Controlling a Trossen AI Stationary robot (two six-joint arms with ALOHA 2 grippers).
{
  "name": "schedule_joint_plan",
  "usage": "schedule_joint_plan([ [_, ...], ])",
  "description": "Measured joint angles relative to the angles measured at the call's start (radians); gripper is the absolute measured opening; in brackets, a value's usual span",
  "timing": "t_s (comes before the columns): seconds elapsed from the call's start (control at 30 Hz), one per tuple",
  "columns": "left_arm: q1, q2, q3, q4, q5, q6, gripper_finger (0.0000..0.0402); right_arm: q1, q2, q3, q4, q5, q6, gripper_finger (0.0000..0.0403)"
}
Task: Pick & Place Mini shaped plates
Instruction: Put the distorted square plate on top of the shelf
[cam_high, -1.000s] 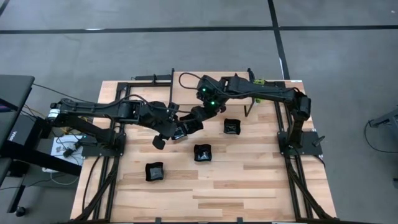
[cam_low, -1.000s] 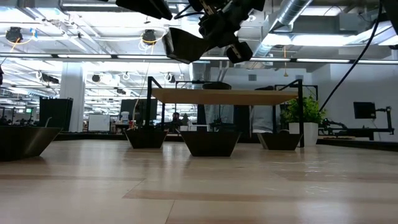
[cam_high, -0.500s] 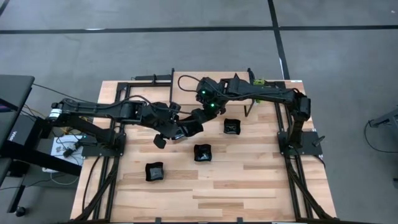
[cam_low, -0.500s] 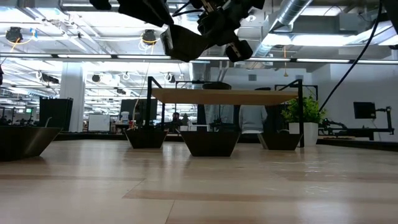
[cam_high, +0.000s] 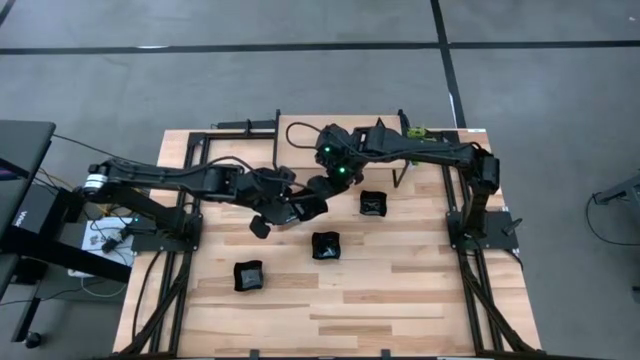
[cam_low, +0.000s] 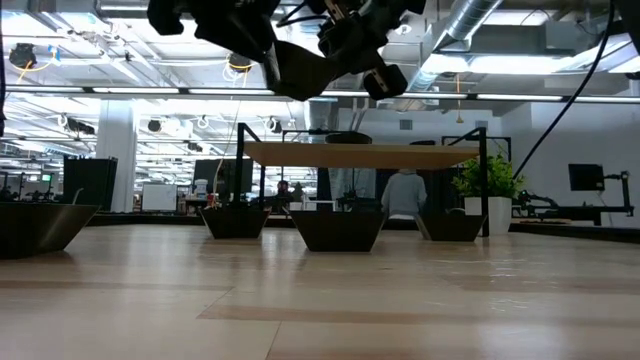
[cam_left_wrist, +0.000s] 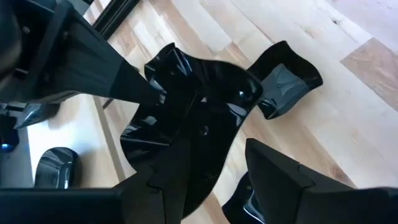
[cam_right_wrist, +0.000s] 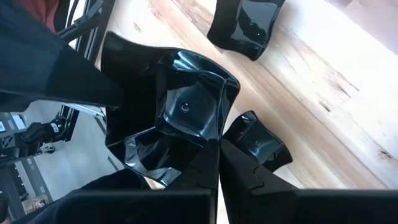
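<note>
One glossy black mini plate (cam_high: 306, 207), a rounded square, hangs high over the middle of the table between both grippers. My right gripper (cam_right_wrist: 219, 146) is shut on it. My left gripper (cam_left_wrist: 217, 143) is open at the plate's (cam_left_wrist: 199, 106) opposite side. One finger overlaps the plate and the other stands clear of it. Four more black plates rest on their bases on the wood: one (cam_high: 373, 203) toward the right, one (cam_high: 325, 245) in the middle, one (cam_high: 248, 276) nearer the near-left, one farther back on the left. My right gripper pinches the plate's rim (cam_right_wrist: 214, 134) between its two fingers, at one side of the dish. The plate (cam_low: 300, 68) is lifted clear, high above the table and tilted. My left gripper: I cannot tell whether its finger (cam_left_wrist: 177, 165) touches the plate.
A black metal frame (cam_high: 240, 130) runs along the table's far edge, and a small green plant (cam_high: 415, 130) sits at the far right. Arm bases stand at the left and right edges. Bare wood (cam_high: 400, 300) lies toward the near edge. A person stands in the room beyond (cam_low: 404, 195).
My left gripper has sunk slightly, its fingers staying at the raised plate's side. My right gripper and the plate have stayed about where they were.
</note>
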Motion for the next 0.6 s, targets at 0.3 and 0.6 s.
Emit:
schedule_joint_plan([
  [0.3, 0.000, 0.033, 0.000, -0.005, 0.005, 0.007, 0.0101, 0.000, 0.000, 0.000, -0.001, 0.000, -0.002, 0.0000],
  [0.6, 0.000, 0.028, 0.000, 0.002, 0.005, 0.008, 0.0032, 0.000, 0.000, 0.000, 0.003, 0.000, 0.000, 0.0000],
])
